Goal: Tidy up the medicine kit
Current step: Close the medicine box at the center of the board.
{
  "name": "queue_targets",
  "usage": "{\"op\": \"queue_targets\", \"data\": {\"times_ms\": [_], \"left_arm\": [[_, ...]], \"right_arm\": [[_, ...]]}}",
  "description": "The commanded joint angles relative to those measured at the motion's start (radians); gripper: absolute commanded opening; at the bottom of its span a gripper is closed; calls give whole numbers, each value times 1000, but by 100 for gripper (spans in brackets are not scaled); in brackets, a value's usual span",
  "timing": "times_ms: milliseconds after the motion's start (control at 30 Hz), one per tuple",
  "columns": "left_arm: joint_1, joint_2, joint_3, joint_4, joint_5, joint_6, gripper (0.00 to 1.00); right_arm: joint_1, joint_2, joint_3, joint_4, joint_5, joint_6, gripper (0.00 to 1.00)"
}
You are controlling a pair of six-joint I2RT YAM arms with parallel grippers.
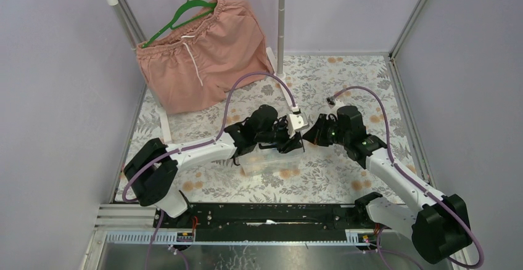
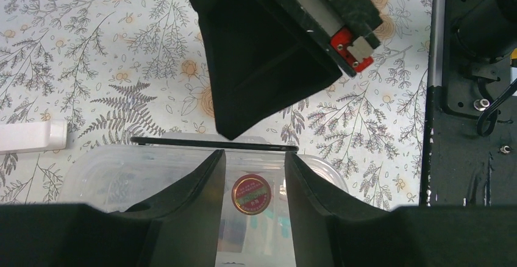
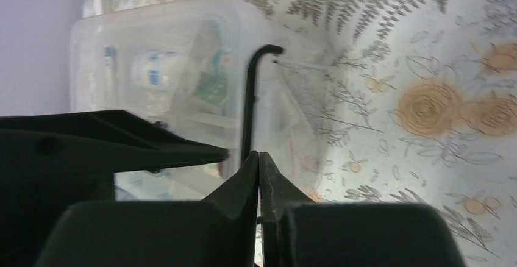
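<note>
Right end effector [image 3: 259, 157], nearest the lens in its own wrist view: fingers clenched together on nothing, tips beside the thin black handle [image 3: 249, 96] of the clear box [image 3: 122, 35]. The lower run of the handle is hidden behind the fingertips.

Left end effector [image 2: 254, 154]: fingers apart, released, gripping nothing, hovering over the lid [image 2: 122, 169]. Whether the tips touch the lid cannot be told. A round red-and-gold label [image 2: 251, 194] shows through the gap.

Box contents are hard to read through the plastic: white and green packets, blurred. From the top view both wrists cover most of the box [image 1: 265, 162]; only its near side shows. It sits mid-worktop, between the two arms.

Edges and room: the floral worktop [image 1: 345, 177] lies open between the box and the black base rail [image 1: 265, 214], and off to the right. Pink shorts [image 1: 203, 54] on a green hanger [image 1: 185, 11] hang behind to the left, well apart. Grey walls close both sides.
</note>
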Motion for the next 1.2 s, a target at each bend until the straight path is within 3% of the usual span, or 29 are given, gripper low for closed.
{"op": "queue_targets", "data": {"times_ms": [0, 300, 567, 700, 1000, 1167], "left_arm": [[15, 53, -78, -213, -48, -25, 45], [19, 53, -74, -216, -44, -27, 41], [22, 16, -25, -238, -50, -17, 40], [23, -18, 73, -284, -61, 4, 41], [36, -103, 198, -305, -74, -13, 45], [96, -236, 107, -208, -148, -143, 51]], "right_arm": [[20, -25, 10, 146, -114, 36, 7], [21, -2, -4, 168, -141, 41, 7], [20, -105, 16, 25, 198, 62, 14], [20, -154, 1, 19, 253, 64, 15], [20, -156, 22, 39, 192, 19, 18], [21, -114, 71, 101, -7, -46, 18]]}}
